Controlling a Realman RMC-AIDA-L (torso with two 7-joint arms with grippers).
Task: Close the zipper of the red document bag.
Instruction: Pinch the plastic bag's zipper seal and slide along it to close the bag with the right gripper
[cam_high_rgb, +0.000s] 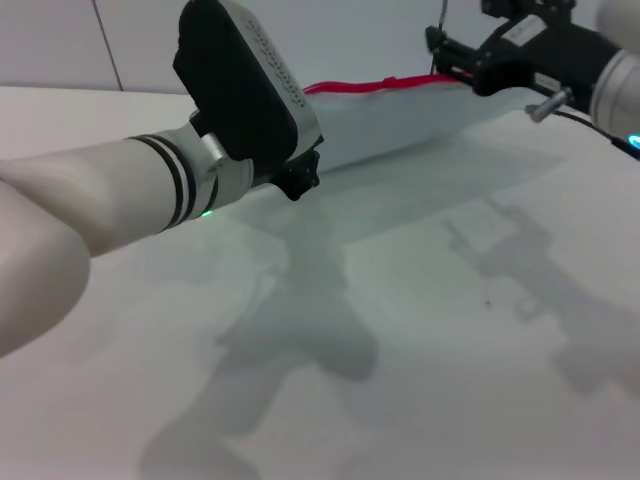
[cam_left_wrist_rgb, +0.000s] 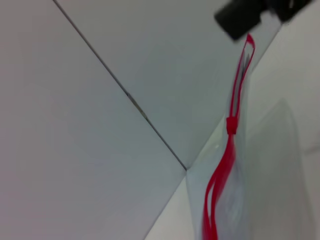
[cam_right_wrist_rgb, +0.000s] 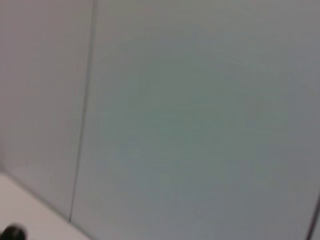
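The red document bag (cam_high_rgb: 420, 125) is a pale translucent pouch held off the table, stretched from my left arm toward my right. Its zipper (cam_high_rgb: 370, 86) is the red strip along the upper edge. My left gripper (cam_high_rgb: 300, 178) sits at the bag's near end, mostly hidden behind its own black wrist housing, and holds that end up. My right gripper (cam_high_rgb: 452, 70) is open at the far end, at the tip of the red strip. In the left wrist view the zipper (cam_left_wrist_rgb: 232, 100) runs away toward the right gripper (cam_left_wrist_rgb: 240, 20). A small red slider (cam_left_wrist_rgb: 231, 125) sits partway along, and the strips gape apart on the near side.
The white table (cam_high_rgb: 420, 360) lies below the bag and carries the shadows of both arms. A pale panelled wall (cam_high_rgb: 60, 40) stands behind it. The right wrist view shows only that wall and a table corner.
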